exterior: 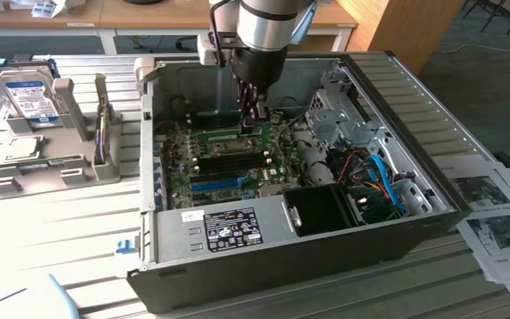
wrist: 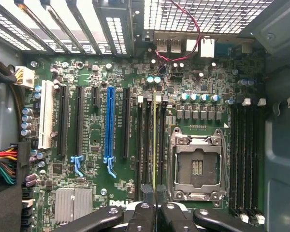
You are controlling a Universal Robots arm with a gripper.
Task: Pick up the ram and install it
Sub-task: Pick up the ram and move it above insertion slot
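Observation:
My gripper (exterior: 253,114) reaches down into the open computer case (exterior: 414,133), close above the motherboard (exterior: 228,166). In the wrist view the gripper (wrist: 154,209) is shut on the ram (wrist: 154,145). The ram shows edge-on as a thin yellow-green line running away from the fingertips. It lies in line with the bank of black memory slots (wrist: 146,145) beside the CPU socket (wrist: 198,166). Whether its lower edge touches a slot I cannot tell. A second bank of black memory slots (wrist: 246,150) lies on the other side of the socket.
A blue expansion slot (wrist: 109,125) and black slots lie beside the ram. Coloured cables (exterior: 374,176) and a black box (exterior: 321,209) fill the case's near right. Outside, a hard drive (exterior: 26,96) stands in a grey holder (exterior: 51,166); papers (exterior: 494,212) lie at the exterior view's right.

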